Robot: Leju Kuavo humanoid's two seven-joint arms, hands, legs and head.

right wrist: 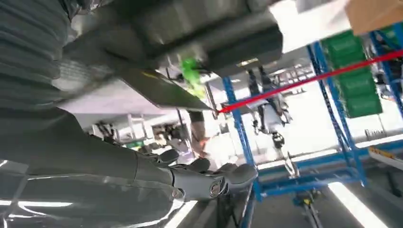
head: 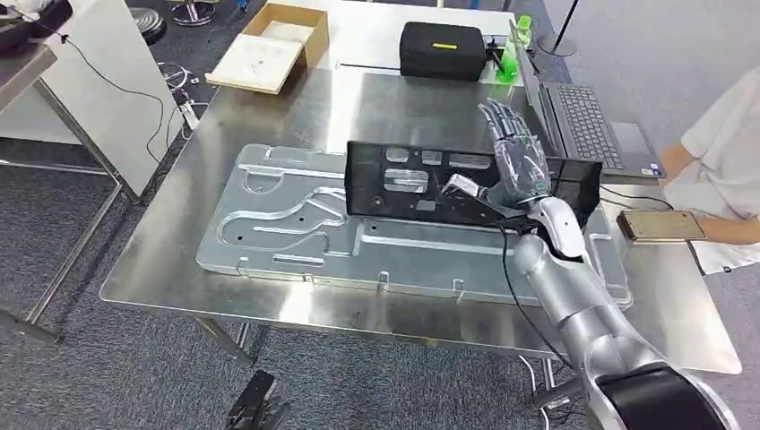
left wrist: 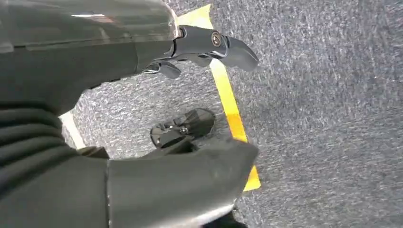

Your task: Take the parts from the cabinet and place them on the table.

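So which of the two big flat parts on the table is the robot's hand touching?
The black panel, standing on edge. The right hand is at its right end. The silver metal plate lies flat underneath, untouched.

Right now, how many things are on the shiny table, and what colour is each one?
Silver: 1, the big metal plate
Black: 1, the black panel the right hand touches
Grey: 1, the laptop
Gold: 1, the phone
Total: 4
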